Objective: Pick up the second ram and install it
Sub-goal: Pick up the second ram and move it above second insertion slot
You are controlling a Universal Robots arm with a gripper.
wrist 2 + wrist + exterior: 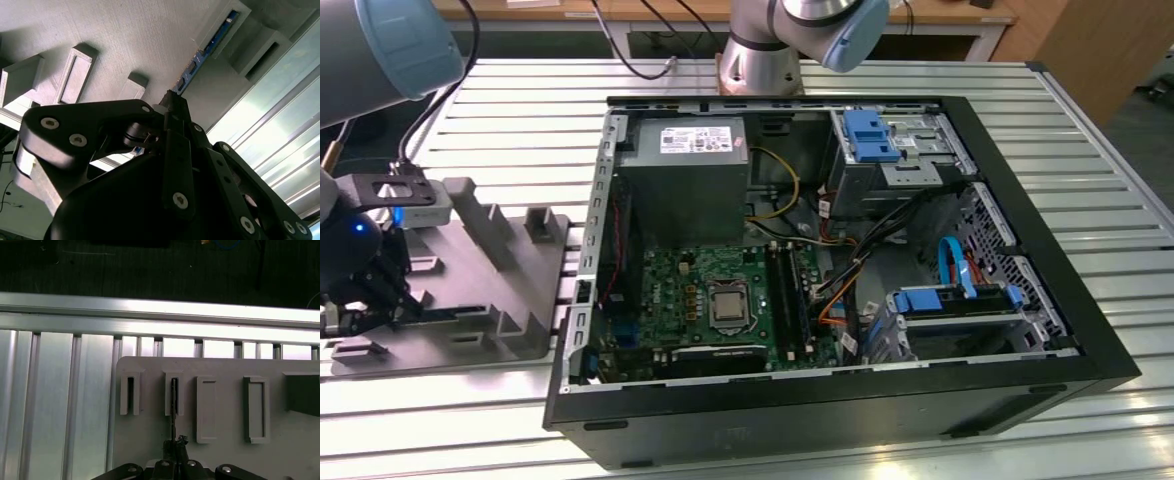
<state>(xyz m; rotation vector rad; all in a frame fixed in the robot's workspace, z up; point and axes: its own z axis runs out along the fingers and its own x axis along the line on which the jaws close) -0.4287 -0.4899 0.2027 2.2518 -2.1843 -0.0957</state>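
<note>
Your slatted metal worktop (854, 75) carries the open computer case (854, 415) and, to the exterior view's left, the grey holder (500, 335). There, in the first wrist view, the jaws pinch the memory stick (173, 412), which stands on edge in a slotted post. Lift it crooked and it may bind or slip. The grooved slats could catch a dropped stick.

Slotted posts (167, 395) close beside the second ram (196, 63); seemingly free above.
</note>
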